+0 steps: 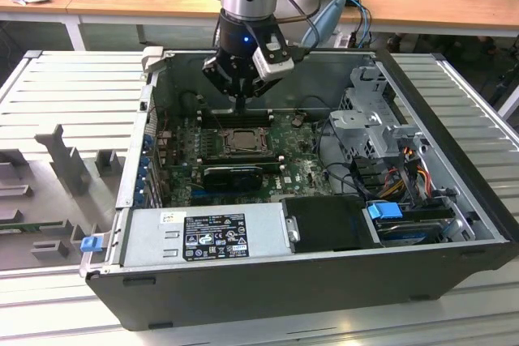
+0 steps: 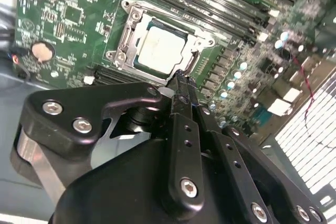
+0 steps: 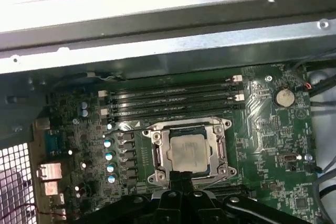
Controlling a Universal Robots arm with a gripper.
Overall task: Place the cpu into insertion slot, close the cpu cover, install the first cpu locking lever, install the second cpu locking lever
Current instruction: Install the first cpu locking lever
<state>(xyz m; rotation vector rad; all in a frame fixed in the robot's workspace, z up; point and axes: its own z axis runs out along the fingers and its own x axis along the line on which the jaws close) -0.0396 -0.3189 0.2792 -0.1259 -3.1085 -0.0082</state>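
The cpu (image 3: pixel 187 153) sits flat inside the insertion slot (image 2: pixel 143 29), its dull silver top facing up and squarely framed. I take the slot as my reference for everything else. The cpu cover (image 3: pixel 217 149) lies down over the slot, with its metal frame ringing the chip and the chip's top showing through the square cut-out. From my feeds I cannot tell whether either locking lever is latched. A thin bright wire runs out from the slot's corner towards the memory-slot side.

The gripper (image 2: pixel 178 77) hangs well above the slot. Its two fingers are pressed together into a single narrow tip, and I see nothing pinched between them. The tip ends in the air, well above the cover.

The memory slots run just beside the slot in a parallel row. A round coin cell (image 3: pixel 284 97) sits on the green circuit board (image 3: pixel 262 145), well apart from the slot and beyond the end of the memory slots. In the exterior view the slot lies near the middle of the open computer case (image 1: pixel 308 281), with the arm reaching down into the case over it.
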